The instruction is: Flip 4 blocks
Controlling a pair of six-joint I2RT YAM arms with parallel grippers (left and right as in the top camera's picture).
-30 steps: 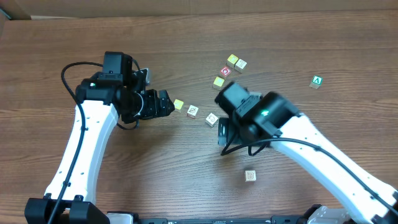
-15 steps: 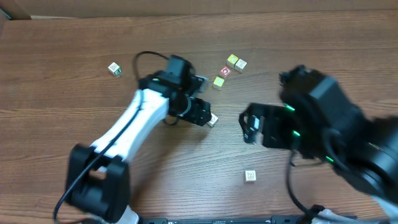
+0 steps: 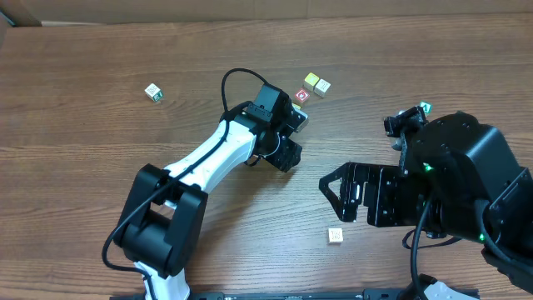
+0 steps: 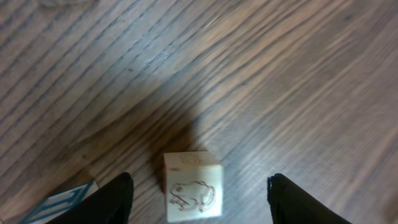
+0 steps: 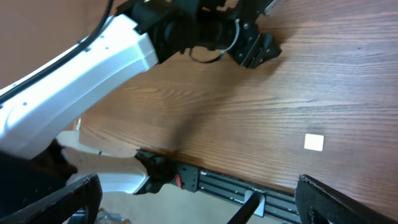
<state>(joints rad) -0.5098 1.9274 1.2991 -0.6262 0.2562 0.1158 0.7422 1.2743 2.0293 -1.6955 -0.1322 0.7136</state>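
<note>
In the left wrist view a pale wooden block (image 4: pixel 193 193) with a frog drawing on its near face rests on the table. My left gripper (image 4: pixel 200 182) is open around it, one black finger on each side, with a gap on both sides. From overhead the left gripper (image 3: pixel 289 156) covers that block. Another pale block (image 3: pixel 335 236) lies alone near the front edge, also seen in the right wrist view as a cream block (image 5: pixel 314 142). My right gripper (image 3: pixel 340 197) hangs wide open and empty above the table, right of the left one; its fingers frame the right wrist view (image 5: pixel 205 208).
A red-faced cube (image 3: pixel 301 96) with a yellow cube (image 3: pixel 311 80) and a tan cube (image 3: pixel 323 86) sits behind the left gripper. A green "A" cube (image 3: pixel 425 107) lies far right and a green-edged cube (image 3: pixel 152 92) far left. A blue-edged cube (image 4: pixel 56 202) lies beside the left finger.
The left arm has swung right, from the left side to the table's middle, and its jaws have narrowed round the frog block. The right arm has drawn back to the right.
</note>
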